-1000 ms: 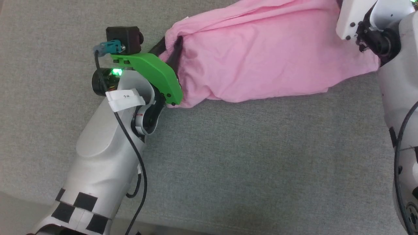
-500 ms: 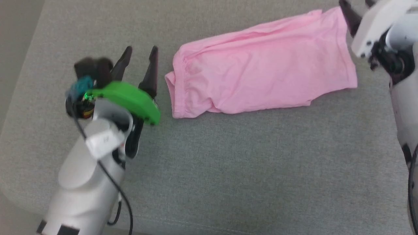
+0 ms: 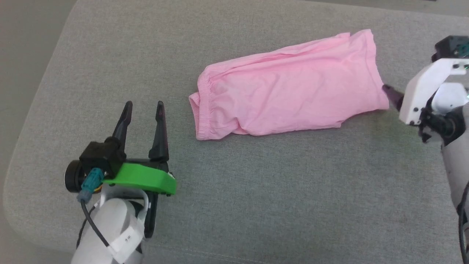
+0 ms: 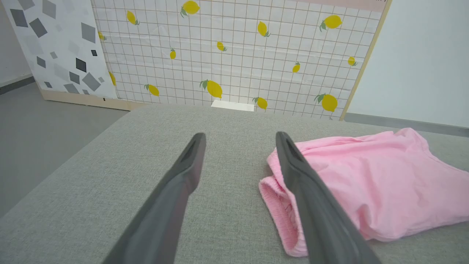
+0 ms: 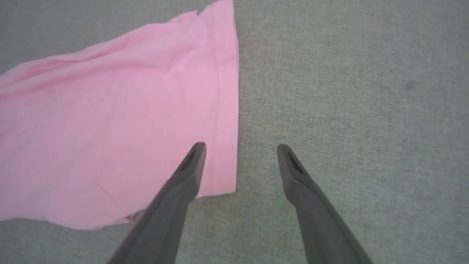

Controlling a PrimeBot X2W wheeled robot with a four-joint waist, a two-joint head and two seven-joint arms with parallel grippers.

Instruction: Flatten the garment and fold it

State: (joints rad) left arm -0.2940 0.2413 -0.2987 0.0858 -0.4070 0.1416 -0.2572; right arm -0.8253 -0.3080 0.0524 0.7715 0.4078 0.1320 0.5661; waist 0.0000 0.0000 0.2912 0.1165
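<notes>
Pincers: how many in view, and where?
2. Left pincer, open, beside the garment's waistband end, clear of it; right pincer, open, at the hem end. Neither holds anything.

No legible text: a white tag (image 3: 126,239) on the left forearm (image 3: 110,216) bears small marks, too blurred to read.

The garment (image 3: 289,99) is soft pink knit cloth, matt and lightly creased (its waistband (image 3: 200,106) ribbed and puckered). The grey cushion (image 3: 256,198) under it looks coarse-woven and dull. On the left gripper (image 3: 144,104) the fingers (image 3: 159,132) are matt dark plastic; the green bracket (image 3: 143,179) is smooth plastic with a slight sheen.
</notes>
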